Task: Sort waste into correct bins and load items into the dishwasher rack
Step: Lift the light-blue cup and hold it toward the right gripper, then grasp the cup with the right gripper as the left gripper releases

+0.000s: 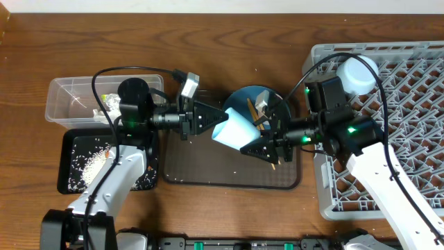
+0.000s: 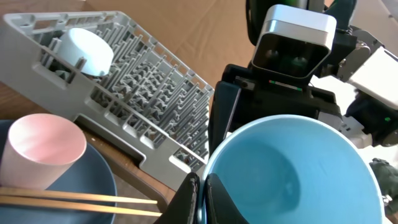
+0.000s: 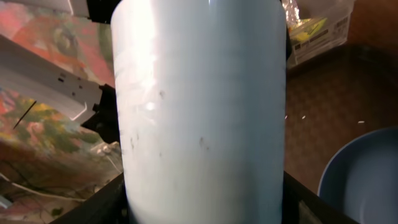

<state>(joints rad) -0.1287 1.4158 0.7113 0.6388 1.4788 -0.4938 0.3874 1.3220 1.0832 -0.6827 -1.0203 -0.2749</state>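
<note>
A light-blue cup [image 1: 232,132] hangs on its side above the brown serving tray [image 1: 208,167], between both arms. My left gripper [image 1: 220,119] is shut on the cup's rim [image 2: 292,174], one finger inside and one outside. My right gripper [image 1: 251,147] grips the cup's outer wall [image 3: 199,112], a finger pressed on each side. Behind the cup lies the dark-blue plate [image 1: 251,101] with the pink cup [image 2: 43,149] and the chopsticks [image 2: 74,199] on it. A small white cup [image 1: 357,75] sits in the grey dishwasher rack [image 1: 409,90] at the right.
At the far left, the clear tub [image 1: 69,101] holds a silver-and-yellow wrapper [image 1: 111,103]. In front of it, the black tray [image 1: 76,163] holds loose rice [image 1: 94,163]. A few grains lie scattered on the brown tray and the wooden table.
</note>
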